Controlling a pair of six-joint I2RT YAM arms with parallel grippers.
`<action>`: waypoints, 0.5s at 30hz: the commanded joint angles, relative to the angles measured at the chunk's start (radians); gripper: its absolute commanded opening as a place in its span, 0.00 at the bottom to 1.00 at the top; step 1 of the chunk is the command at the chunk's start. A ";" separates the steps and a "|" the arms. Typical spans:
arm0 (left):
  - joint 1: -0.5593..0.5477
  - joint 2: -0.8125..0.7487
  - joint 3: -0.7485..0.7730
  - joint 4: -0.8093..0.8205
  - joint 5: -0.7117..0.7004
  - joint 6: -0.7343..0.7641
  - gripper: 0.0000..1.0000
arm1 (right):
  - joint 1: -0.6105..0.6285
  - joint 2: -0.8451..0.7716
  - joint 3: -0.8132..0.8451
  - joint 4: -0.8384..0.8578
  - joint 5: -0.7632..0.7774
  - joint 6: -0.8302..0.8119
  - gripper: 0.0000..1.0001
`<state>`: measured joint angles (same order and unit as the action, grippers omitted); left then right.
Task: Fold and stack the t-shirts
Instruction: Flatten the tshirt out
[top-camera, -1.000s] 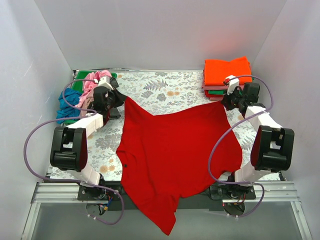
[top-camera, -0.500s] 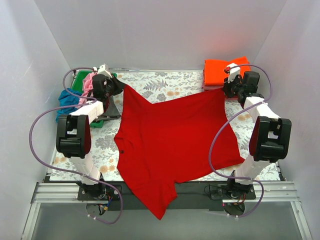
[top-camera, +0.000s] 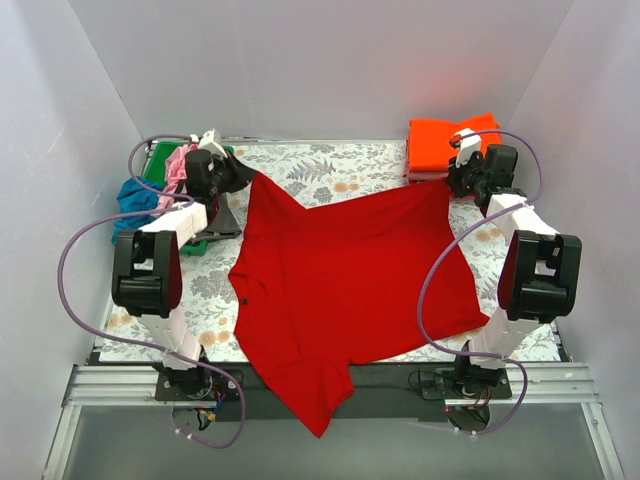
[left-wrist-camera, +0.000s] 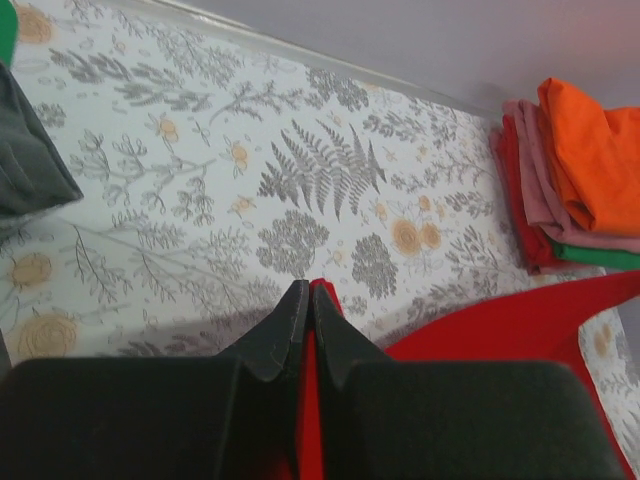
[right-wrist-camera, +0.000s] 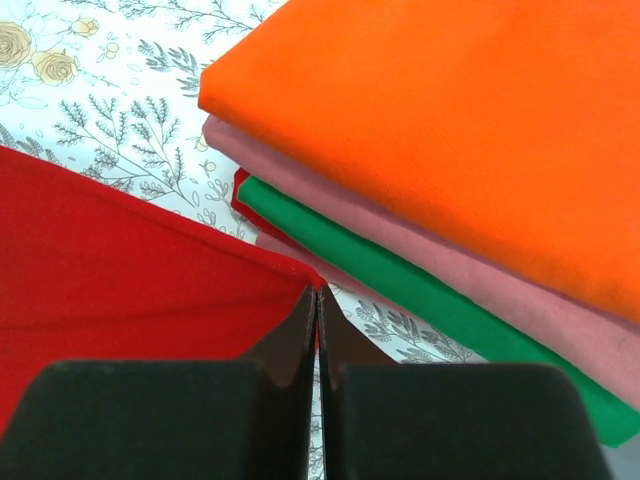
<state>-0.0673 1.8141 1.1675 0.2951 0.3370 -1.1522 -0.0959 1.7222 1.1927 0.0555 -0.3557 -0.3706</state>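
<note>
The left fingers (left-wrist-camera: 304, 300) are pressed together on the red shirt (top-camera: 350, 280). Only a thin red strip is seen between them in the left wrist view, and the gripped corner itself is hidden. The right fingers (right-wrist-camera: 312, 305) are likewise closed on the shirt's other far corner. The red edge runs up to their tips and vanishes between them, so how much cloth is caught cannot be told. In the top view both pairs of fingers are largely masked by their wrist housings.

Between the two grips the shirt's far edge is drawn across the bench (top-camera: 520, 345), dipping in the middle. The rest is spread over the floral cloth (top-camera: 330, 180). Its near part hangs past the bench's near edge, between the arm bases, down to a point. Sleeves and collar cannot be clearly made out.

Just beside the right fingers, at the far right corner, a folded stack (top-camera: 445, 145) is seen with orange on top. In the right wrist view pink, green and a sliver of red are shown beneath the orange. A lower pink layer is seen just beyond the fingertips, and the stack is cut off by the frame's right edge.

At the far left an unfolded pile (top-camera: 180, 165) of green, pink and blue is partly hidden behind the left arm. A dark grey piece is cut off at the left edge of the left wrist view.
</note>
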 joint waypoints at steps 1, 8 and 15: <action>0.004 -0.140 -0.087 0.032 0.040 -0.003 0.00 | -0.004 -0.035 -0.028 0.043 -0.025 0.019 0.01; 0.004 -0.268 -0.204 0.022 0.066 0.002 0.00 | -0.005 -0.027 -0.065 0.047 -0.046 0.027 0.01; 0.004 -0.392 -0.288 -0.014 0.115 -0.003 0.00 | -0.019 -0.038 -0.084 0.055 -0.040 0.032 0.01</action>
<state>-0.0673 1.5059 0.9100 0.2920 0.4133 -1.1584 -0.1036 1.7203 1.1152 0.0643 -0.3889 -0.3496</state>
